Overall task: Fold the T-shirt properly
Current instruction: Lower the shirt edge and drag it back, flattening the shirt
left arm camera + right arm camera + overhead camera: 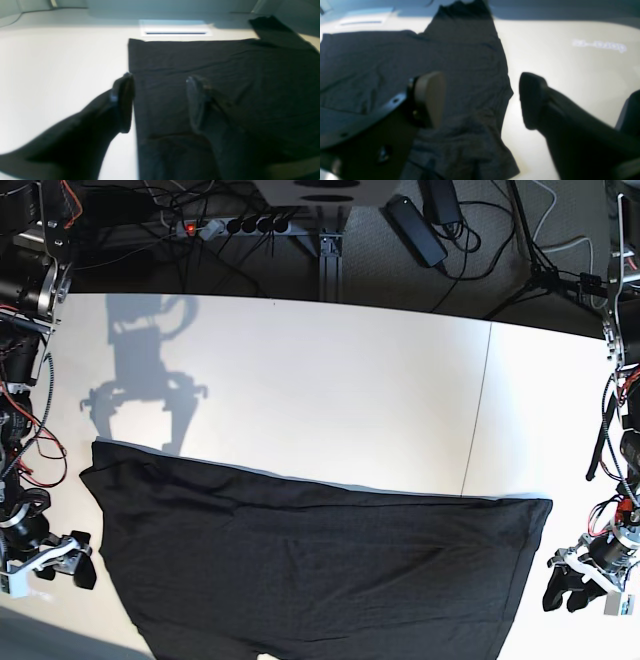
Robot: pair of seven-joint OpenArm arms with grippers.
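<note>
You see the T-shirt [320,565] black, faintly heathered, plain on the side showing; charcoal grey in both wrist views. Table [330,390] white. Left claw [160,103] black fingers; right claw [480,100] one tan-faced pad [430,96], one black. Red wiring on the arms in the base view

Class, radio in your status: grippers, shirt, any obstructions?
Left gripper open, fingers straddling the shirt's edge. Right gripper open, holding nothing. T-shirt spread flat on table. Nothing in the way.
</note>
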